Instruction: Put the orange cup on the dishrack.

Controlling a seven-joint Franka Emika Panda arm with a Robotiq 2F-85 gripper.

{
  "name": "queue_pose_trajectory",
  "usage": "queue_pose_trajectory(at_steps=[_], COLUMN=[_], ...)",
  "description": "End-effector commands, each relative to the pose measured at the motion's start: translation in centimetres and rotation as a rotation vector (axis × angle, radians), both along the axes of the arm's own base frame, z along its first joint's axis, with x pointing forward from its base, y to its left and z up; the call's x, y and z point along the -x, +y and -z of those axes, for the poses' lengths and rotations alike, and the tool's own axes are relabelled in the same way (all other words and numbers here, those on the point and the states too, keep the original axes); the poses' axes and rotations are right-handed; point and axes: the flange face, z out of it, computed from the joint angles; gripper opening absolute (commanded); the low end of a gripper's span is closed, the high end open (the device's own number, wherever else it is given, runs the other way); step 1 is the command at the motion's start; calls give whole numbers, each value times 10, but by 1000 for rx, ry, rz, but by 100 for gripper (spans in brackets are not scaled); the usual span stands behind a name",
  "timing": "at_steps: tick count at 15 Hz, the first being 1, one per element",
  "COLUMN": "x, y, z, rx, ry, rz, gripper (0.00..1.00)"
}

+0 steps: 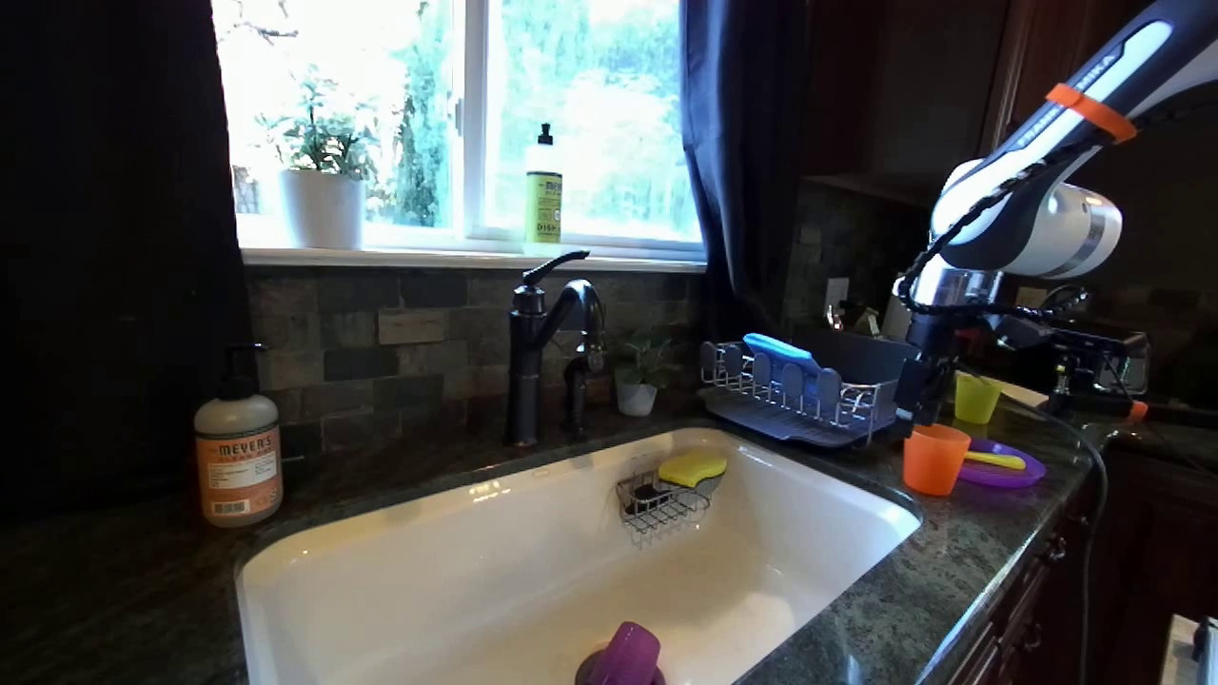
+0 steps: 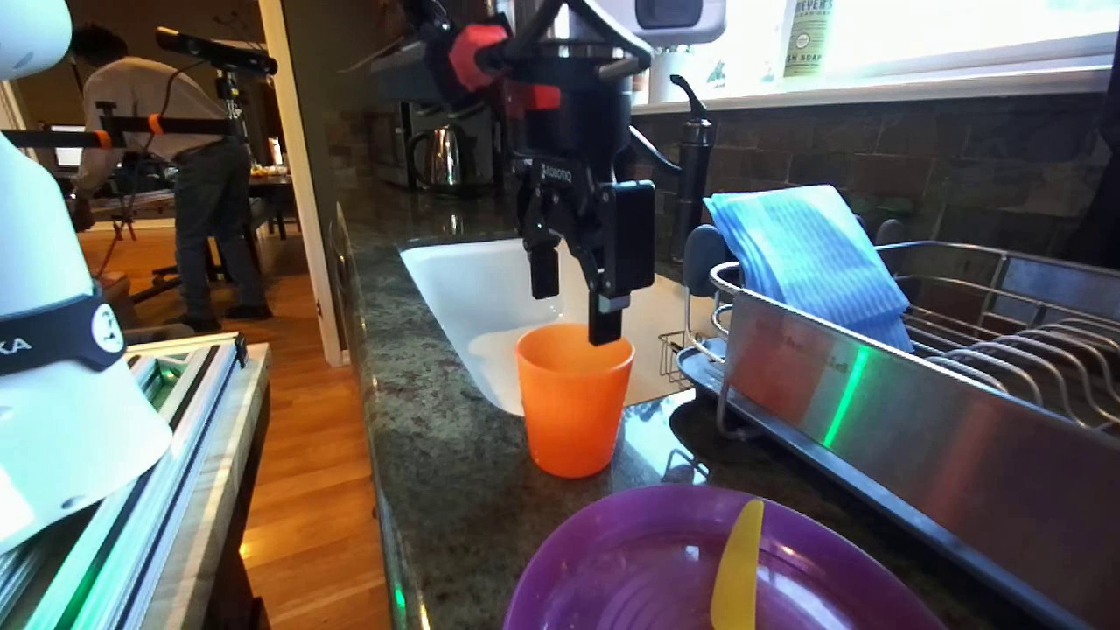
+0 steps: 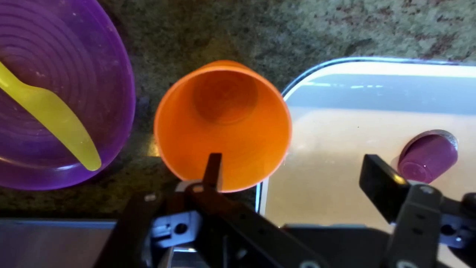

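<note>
The orange cup (image 1: 935, 461) stands upright on the dark counter between the sink corner and a purple plate. It also shows in an exterior view (image 2: 575, 420) and in the wrist view (image 3: 223, 111), mouth up. The dishrack (image 1: 809, 385) stands beside it along the wall with a blue cloth in it; its metal side panel shows large in an exterior view (image 2: 875, 411). My gripper (image 2: 575, 302) is open and empty, pointing down just above the cup. In the wrist view the gripper (image 3: 293, 163) has one finger over the cup's opening and the other over the sink.
The purple plate (image 2: 612, 560) with a yellow knife (image 2: 738, 569) lies near the cup. A yellow-green cup (image 1: 976, 398) stands behind it. The white sink (image 1: 428, 571) holds a purple cup (image 1: 628, 652) and a wire caddy with a yellow sponge (image 1: 693, 468). A black faucet (image 1: 528, 371) rises behind.
</note>
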Motion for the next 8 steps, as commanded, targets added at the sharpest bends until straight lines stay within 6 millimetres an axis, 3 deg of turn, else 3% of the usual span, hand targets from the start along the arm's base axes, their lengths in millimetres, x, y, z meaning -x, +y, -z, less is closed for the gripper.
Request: queue_pose_trajectory(at_steps=[1, 8], x=[-7, -6], y=[10, 13], z=[19, 27], rx=[-11, 26], ry=[27, 64], rz=[4, 23], gripper=[80, 22])
